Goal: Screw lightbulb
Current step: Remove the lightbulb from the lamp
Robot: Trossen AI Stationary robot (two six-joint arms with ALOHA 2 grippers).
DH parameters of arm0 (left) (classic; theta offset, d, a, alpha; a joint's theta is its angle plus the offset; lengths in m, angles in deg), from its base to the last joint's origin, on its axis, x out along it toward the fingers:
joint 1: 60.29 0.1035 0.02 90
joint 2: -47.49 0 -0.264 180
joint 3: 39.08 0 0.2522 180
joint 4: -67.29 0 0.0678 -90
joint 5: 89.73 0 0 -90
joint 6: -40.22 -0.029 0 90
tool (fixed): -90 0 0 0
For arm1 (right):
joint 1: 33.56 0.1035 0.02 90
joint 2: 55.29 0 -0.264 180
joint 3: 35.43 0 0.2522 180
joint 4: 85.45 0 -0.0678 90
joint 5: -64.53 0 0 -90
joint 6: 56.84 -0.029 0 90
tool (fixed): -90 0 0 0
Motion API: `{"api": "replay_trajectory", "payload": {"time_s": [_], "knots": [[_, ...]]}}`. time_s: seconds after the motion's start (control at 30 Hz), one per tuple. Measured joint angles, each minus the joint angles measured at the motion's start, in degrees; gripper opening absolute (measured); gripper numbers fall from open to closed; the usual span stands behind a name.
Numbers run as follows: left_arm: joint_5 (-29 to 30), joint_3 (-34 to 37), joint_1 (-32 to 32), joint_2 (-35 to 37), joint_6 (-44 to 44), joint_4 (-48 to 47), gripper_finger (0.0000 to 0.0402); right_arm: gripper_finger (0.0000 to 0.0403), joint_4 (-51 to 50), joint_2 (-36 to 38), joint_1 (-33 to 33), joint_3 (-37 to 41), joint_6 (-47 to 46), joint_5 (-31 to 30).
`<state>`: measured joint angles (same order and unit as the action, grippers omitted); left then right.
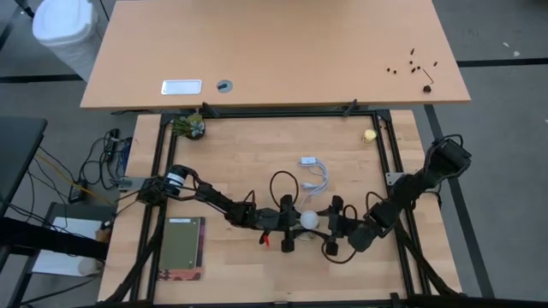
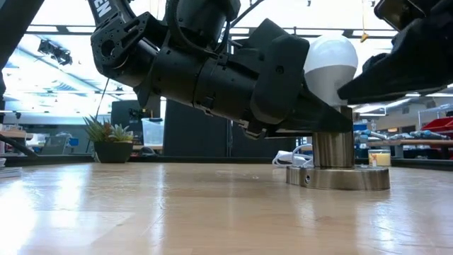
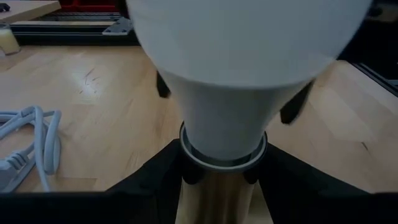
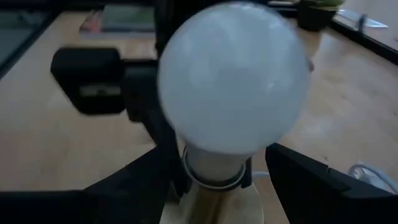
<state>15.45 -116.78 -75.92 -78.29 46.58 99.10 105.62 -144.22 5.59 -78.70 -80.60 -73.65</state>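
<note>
lightbulb [image 1: 308,220] seated upright in socket [image 2: 334,150], threading in hand; left gripper [image 1: 286,224] at 9 o'clock, right gripper [image 1: 332,226] at 3 o'clock, grips indeterminate; next: rotate bulb clockwise.

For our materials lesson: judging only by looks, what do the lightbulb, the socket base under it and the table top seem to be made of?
Lightbulb: frosted white glass or plastic, matt and evenly milky; which one is unclear.
Socket base: probably brushed metal, silvery-gold with a soft sheen and vertical highlights.
Table top: wood, pale, with visible plank grain and a light satin gloss.
</note>
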Motion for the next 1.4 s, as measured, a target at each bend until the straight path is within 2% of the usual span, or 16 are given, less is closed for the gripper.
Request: {"api": "replay_trajectory", "payload": {"time_s": [0.23,0.53,0.67,0.8,0.9,1.07,1.2,1.4], "knots": [[0.6,0.0,-0.1,0.0,0.2,0.0,0.0188,0.0266,-0.9,0.0,-2.4,0.0,6.1,1.5],[1.6,0.0,-0.5,0.0,1.1,-0.3,0.0188,0.0265,-9.9,1.2,0.9,-0.2,5.6,-6.9],[0.3,0.0,-0.8,0.0,1.2,-0.3,0.0188,0.0265,-22.5,3.0,3.7,0.3,-3.9,-11.1],[0.1,0.0,-0.8,-0.1,1.3,-0.2,0.0188,0.0265,-31.7,4.1,5.6,0.2,-20.4,-9.9],[0.1,0.0,-0.8,-0.1,1.3,-0.2,0.0189,0.0265,-26.7,4.1,6.2,0.2,-21.0,-7.1],[0.2,0.0,-0.7,-0.1,1.4,-0.1,0.0189,0.0265,-10.3,2.5,5.7,0.1,-8.5,-3.7],[0.3,0.0,-0.7,-0.1,1.4,0.0,0.0189,0.0265,-1.5,-1.3,3.2,0.1,-2.5,-1.6],[0.7,0.1,-0.8,-0.1,1.7,-0.1,0.0189,0.0265,5.7,-3.9,0.4,0.1,2.0,-1.1]]}}
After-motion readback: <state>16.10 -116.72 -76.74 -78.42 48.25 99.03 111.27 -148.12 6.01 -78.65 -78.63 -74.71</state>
